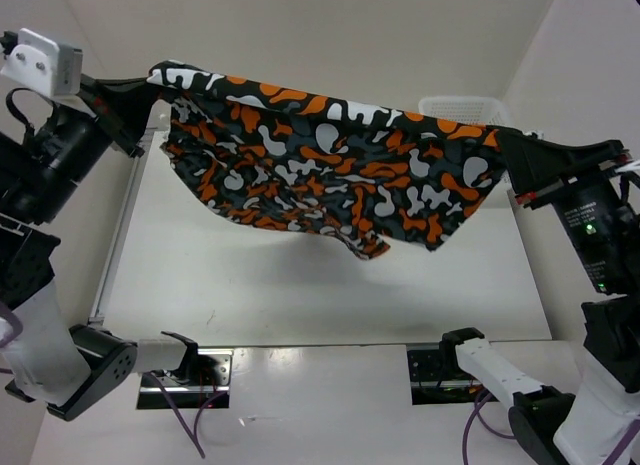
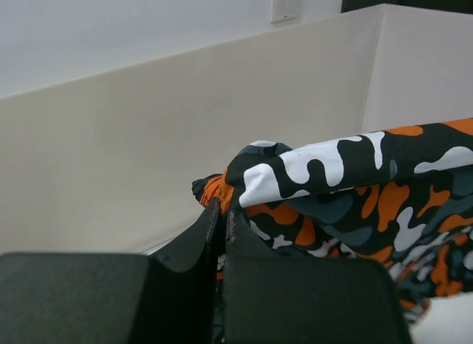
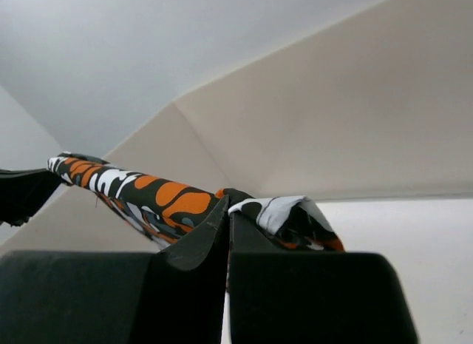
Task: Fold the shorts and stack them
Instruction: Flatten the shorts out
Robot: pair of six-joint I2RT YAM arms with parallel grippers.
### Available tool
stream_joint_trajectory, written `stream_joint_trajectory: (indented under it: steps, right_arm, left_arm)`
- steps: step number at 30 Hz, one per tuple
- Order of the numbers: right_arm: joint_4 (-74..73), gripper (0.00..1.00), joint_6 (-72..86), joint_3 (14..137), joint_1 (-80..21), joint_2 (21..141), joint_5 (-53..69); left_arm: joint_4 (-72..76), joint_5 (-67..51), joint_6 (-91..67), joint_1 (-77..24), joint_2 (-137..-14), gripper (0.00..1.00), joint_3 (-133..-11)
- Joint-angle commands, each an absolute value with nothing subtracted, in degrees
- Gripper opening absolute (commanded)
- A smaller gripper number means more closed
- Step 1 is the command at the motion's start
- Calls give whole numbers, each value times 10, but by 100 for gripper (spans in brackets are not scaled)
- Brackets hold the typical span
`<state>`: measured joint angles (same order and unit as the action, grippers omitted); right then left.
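The shorts [image 1: 330,165], printed in orange, white, black and grey-teal blotches, hang stretched in the air above the table between both arms. My left gripper [image 1: 148,82] is shut on the shorts' upper left corner. In the left wrist view the cloth [image 2: 355,189] bunches over the closed left gripper [image 2: 223,205]. My right gripper [image 1: 503,137] is shut on the upper right corner. The right wrist view has fabric [image 3: 159,192] pinched at the closed right gripper [image 3: 228,203]. The lower hem sags toward the middle of the table.
A white mesh basket [image 1: 465,109] stands at the back right, partly behind the shorts. The white table top [image 1: 300,285] lies below the cloth, with a metal rail [image 1: 115,235] along its left edge. Low walls enclose the back.
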<state>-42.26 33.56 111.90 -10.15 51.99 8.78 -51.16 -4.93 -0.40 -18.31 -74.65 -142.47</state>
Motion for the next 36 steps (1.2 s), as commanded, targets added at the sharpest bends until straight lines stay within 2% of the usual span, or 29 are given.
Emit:
stream_joint_trajectory:
  steps: [1, 6, 11, 18, 25, 32, 36]
  right_arm:
    - [-468, 0, 306, 1157, -98, 522, 23]
    - [-483, 0, 321, 1212, -98, 527, -12]
    - [-483, 0, 331, 1191, -98, 546, -41]
    - [-437, 0, 319, 1084, -98, 635, -63]
    - [-368, 0, 297, 1042, -98, 800, -72]
    - [-289, 0, 303, 1040, -98, 997, -64]
    - [-257, 0, 309, 1046, -93, 1048, -70]
  left_arm:
    - [-488, 25, 0, -177, -735, 0, -1445]
    - [-488, 45, 0, -182, -729, 0, -1439]
    - [-482, 50, 0, -182, -729, 0, -1402]
    - [-405, 86, 0, -182, -754, 0, -1217]
    - [-332, 0, 0, -107, -895, 0, -1138]
    - [-320, -76, 0, -41, -1065, 0, -1167]
    - [-302, -115, 0, -14, -1109, 0, -1172]
